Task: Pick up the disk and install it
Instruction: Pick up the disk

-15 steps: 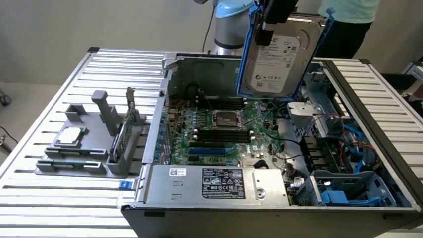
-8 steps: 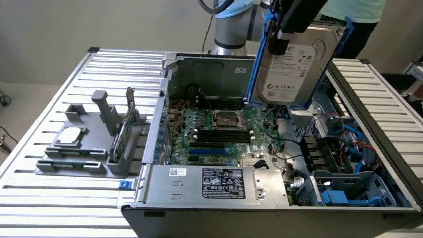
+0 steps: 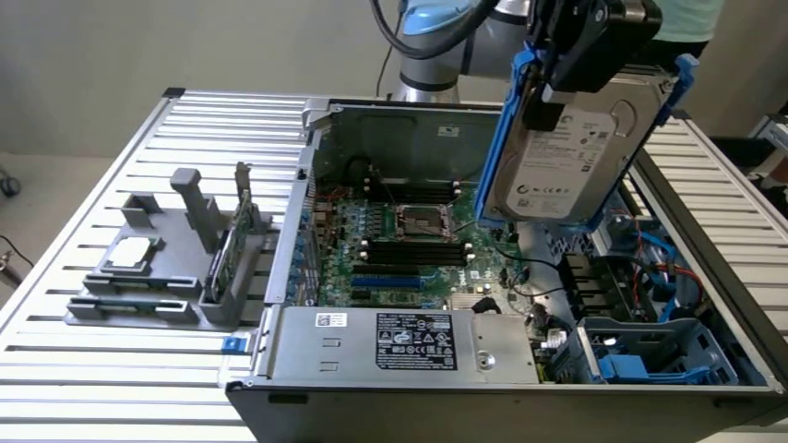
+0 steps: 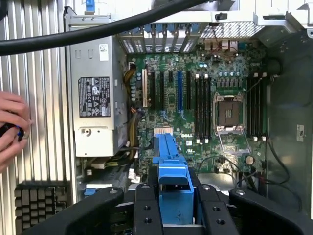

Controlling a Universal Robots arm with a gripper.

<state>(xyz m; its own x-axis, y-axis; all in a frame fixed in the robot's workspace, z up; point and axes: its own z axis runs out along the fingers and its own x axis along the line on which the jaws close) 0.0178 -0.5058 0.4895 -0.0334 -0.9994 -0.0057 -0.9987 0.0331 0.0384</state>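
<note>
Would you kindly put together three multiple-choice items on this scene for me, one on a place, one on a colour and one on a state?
1. Where is the disk?
A. Held up above the open computer case.
B. Lying in the grey rack.
C. Flat on the slatted table.

2. What colour is the disk's bracket?
A. Red.
B. Blue.
C. Yellow.

3. How is the hand?
A. Open, clear of everything.
B. Shut on a green card.
C. Shut on the disk.

Answers:
1 A: the exterior view shows it in the air over the case.
2 B: bright blue plastic frames the drive.
3 C: the wrist view shows the fingers on both sides of the bracket.
</note>
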